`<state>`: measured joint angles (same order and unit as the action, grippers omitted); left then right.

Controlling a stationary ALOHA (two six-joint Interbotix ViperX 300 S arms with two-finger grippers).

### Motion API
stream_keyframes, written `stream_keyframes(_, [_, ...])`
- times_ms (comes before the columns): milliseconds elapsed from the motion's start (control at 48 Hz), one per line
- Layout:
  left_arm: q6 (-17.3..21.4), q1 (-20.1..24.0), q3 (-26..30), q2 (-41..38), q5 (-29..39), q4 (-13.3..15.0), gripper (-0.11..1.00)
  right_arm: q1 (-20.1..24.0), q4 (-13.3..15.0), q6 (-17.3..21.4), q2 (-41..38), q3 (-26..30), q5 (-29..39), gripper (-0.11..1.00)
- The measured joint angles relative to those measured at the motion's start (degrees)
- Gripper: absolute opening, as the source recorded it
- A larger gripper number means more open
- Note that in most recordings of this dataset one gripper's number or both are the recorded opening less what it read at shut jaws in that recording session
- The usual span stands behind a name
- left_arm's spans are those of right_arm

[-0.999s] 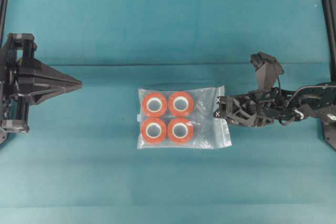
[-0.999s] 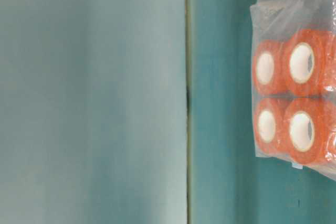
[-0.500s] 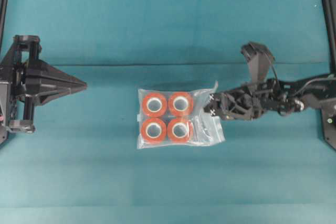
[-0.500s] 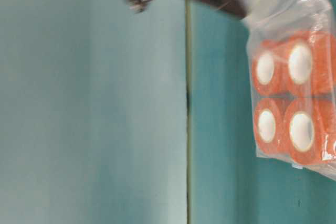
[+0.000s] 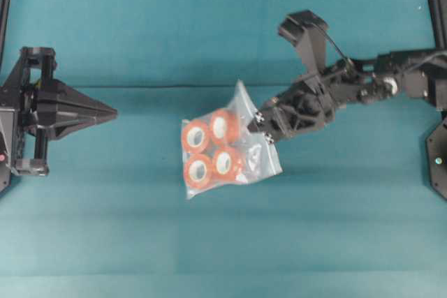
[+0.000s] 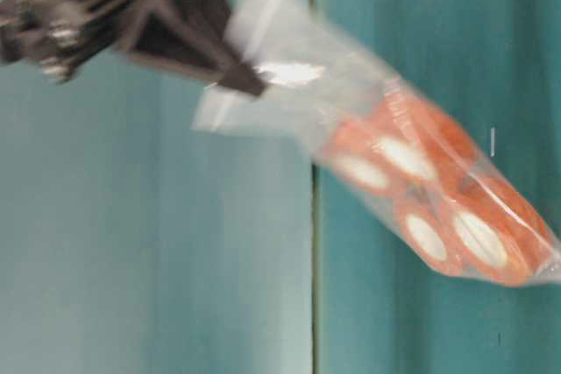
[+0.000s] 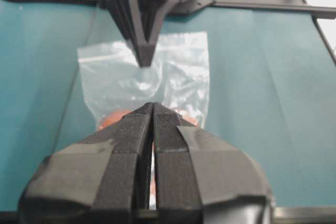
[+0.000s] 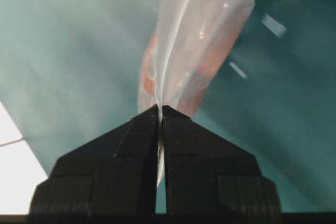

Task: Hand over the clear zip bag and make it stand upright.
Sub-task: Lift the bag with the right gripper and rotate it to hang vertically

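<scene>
Where a second ago the clear zip bag (image 5: 227, 148) lay flat on the teal tabletop (image 5: 223, 242) with the right hand (image 5: 264, 128) only at its edge, that hand now pinches the bag's empty end and has raised and swung it, so the four orange-red rolls (image 5: 208, 148) sag to the low end and the bag hangs tilted, apparently off the tabletop. Well to the left of the bag, the left hand (image 5: 112, 111) waits clenched on nothing, pointing at it. The pickup looks done; the handover needs that left hand to open first.
</scene>
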<state>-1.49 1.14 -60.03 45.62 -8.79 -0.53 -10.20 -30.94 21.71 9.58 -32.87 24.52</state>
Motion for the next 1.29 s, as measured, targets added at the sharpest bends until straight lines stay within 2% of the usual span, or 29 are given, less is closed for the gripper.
stream_keyframes(312, [-0.7, 0.0, 0.4, -0.3, 0.0, 0.0, -0.01, -0.6, 2.3, -5.3, -3.4, 11.9, 12.4, 0.02])
stream_keyframes(521, [-3.7, 1.1, 1.8, 0.3, -0.2, 0.0, -0.01, -0.7, 3.5, -12.2, -7.0, 19.8, 25.1, 0.02])
stream_keyframes(645, [-4.7, 1.2, 2.7, 0.4, 1.7, 0.0, -0.01, -0.7, 4.0, -15.8, -9.0, 22.9, 30.3, 0.02])
stream_keyframes(874, [-8.1, 1.6, 3.8, 0.0, 6.2, 0.0, -0.01, -0.7, 6.5, -20.3, -10.4, 25.7, 35.2, 0.02])
stream_keyframes(999, [-8.3, 2.0, 4.0, 0.0, 8.6, 0.0, -0.01, -0.7, 7.7, -22.7, -10.8, 26.1, 37.5, 0.02])
stream_keyframes(1291, [-8.9, 4.8, 4.0, 0.7, 8.6, 0.0, -0.01, 0.0, 11.2, -26.5, -11.3, 27.2, 38.5, 0.02])
